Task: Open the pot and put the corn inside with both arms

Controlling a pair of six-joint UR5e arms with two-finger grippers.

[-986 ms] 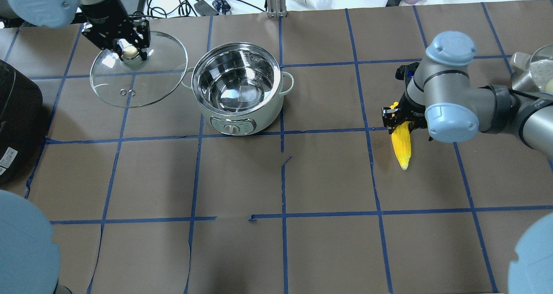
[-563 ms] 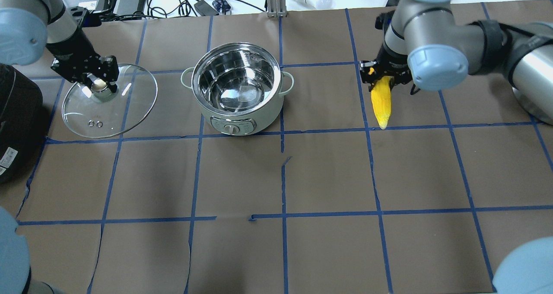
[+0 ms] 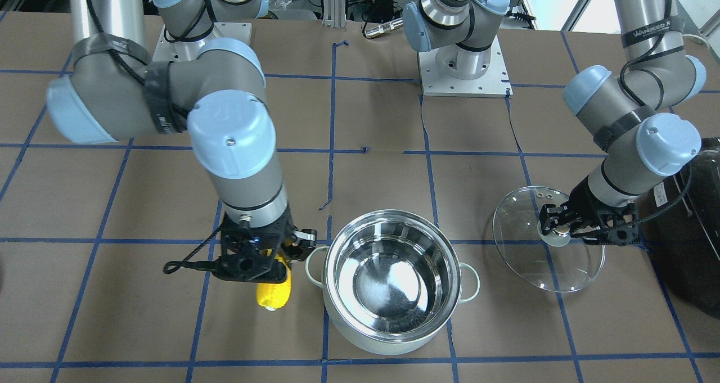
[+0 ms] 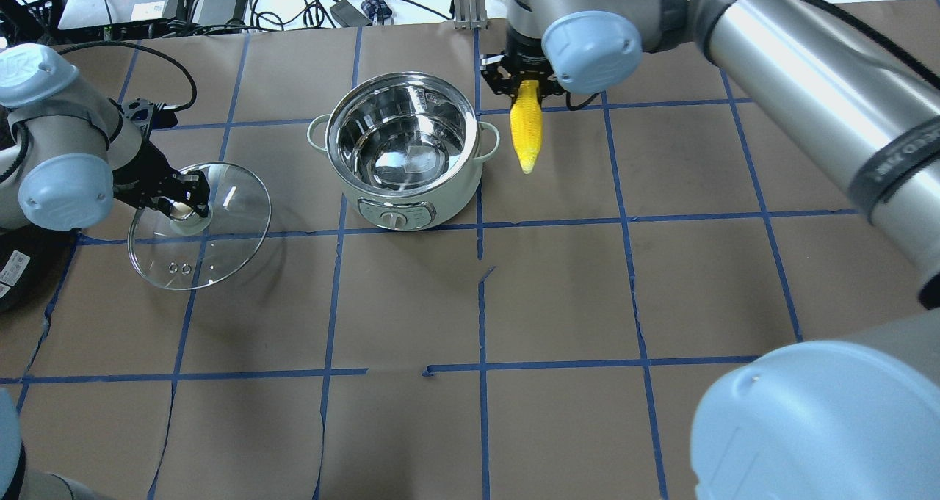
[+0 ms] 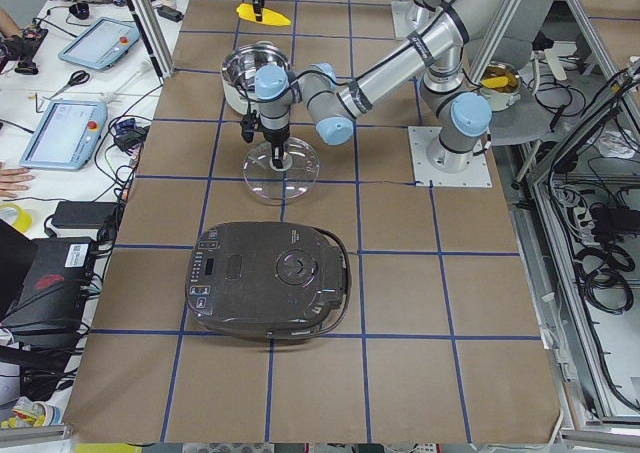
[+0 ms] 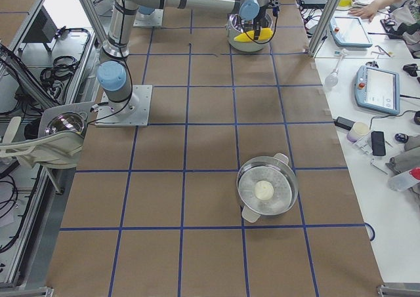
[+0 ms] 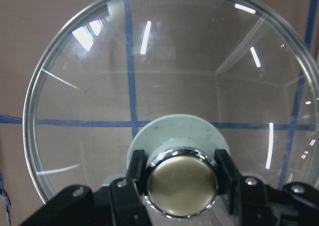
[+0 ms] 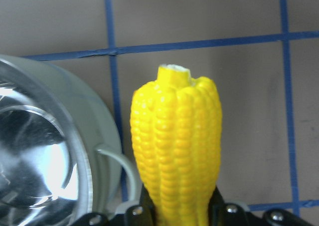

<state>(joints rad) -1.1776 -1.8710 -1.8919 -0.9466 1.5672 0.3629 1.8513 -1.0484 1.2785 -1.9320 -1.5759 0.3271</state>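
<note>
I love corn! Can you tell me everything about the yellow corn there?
The corn is a bright yellow cob, plastic-looking, with rows of bumpy kernels narrowing to a pale tip. The right gripper is shut around its middle, so it hangs roughly level over the table, beside the side handle of the pot, not inside yet. Nothing else touches it.

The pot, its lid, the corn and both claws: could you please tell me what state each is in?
pot: open, upright, empty.
lid: off the pot, gripped by its knob.
corn: held beside the pot, not yet inside.
left claw: shut on the lid's knob.
right claw: shut on the corn.
black cooker: closed.
</note>
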